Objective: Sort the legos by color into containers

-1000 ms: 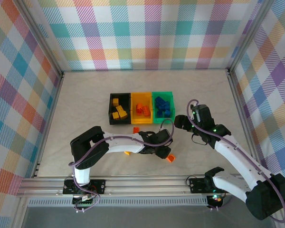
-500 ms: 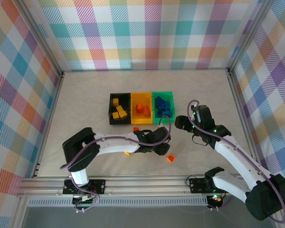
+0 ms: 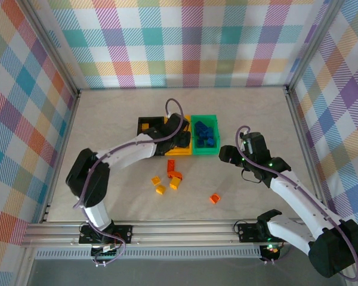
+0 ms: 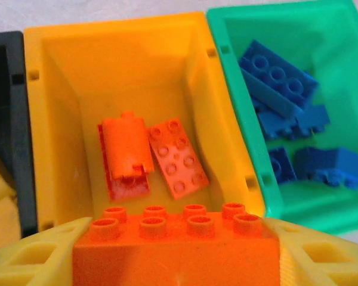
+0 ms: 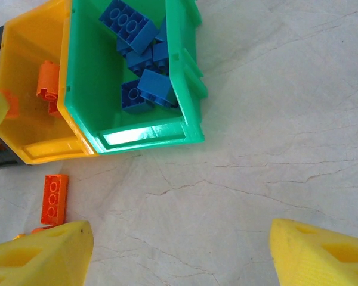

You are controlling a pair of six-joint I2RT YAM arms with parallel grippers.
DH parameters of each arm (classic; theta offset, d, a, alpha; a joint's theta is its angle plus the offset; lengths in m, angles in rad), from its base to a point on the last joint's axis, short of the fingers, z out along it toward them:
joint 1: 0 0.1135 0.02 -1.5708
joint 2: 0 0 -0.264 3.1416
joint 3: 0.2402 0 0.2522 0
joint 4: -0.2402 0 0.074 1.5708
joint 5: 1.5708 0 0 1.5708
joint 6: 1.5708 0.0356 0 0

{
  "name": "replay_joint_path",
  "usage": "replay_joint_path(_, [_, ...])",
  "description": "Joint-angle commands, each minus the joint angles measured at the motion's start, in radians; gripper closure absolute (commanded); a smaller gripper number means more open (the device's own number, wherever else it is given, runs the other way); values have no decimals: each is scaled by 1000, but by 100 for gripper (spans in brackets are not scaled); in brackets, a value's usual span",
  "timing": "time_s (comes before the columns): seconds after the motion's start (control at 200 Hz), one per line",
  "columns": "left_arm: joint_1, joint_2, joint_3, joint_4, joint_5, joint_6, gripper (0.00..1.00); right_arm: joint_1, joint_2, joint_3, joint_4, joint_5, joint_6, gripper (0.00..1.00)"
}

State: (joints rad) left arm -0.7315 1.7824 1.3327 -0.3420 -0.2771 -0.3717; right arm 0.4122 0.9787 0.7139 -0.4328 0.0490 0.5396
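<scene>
Over the inside of the yellow-orange open plastic bin (image 4: 48, 149), the left gripper (image 4: 179, 268) grips an orange studded plastic brick (image 4: 173, 238); released here, it should drop into that bin.

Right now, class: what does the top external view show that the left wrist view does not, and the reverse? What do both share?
Top external, not left wrist: the right arm and loose bricks scattered on the table. Left wrist, not top external: the held orange brick, studs up, clamped between the left fingers. Shared: the yellow-orange bin holding orange bricks, and beside it the green bin holding blue bricks.
</scene>
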Motion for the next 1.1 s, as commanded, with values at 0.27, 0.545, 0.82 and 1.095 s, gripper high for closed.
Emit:
replay_joint_path(0.27, [46,158,218,-106,14,-33,19,-4,-2,-42,-7,-97,11,22])
replay_joint_path(0.545, [45,61,212,-107,85,-57,1,12,43,-58,-51,-209,11,23])
replay_joint_path(0.82, [32,-240,-111,22,242,-171,0,293,187,-79,-166,-166,32,23])
replay_joint_path(1.095, [15,-517,-417,44,233,-240,0,447,348,-53,-237,-47,45,27])
